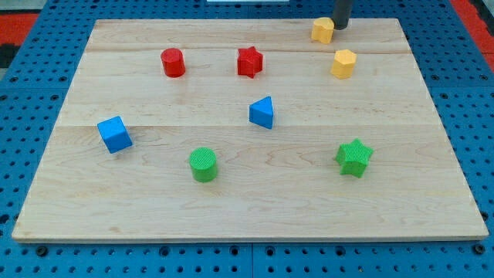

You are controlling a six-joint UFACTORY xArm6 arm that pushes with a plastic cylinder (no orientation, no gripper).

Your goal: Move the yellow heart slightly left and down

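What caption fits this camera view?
My tip touches the yellow heart from the view's right, at the board's top edge.

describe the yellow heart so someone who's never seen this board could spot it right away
Start at the wooden board and go to its top edge, toward the view's right. The yellow heart sits there, with my tip right against its right side. The only other yellow block is a hexagon-like piece lying lower and further right.
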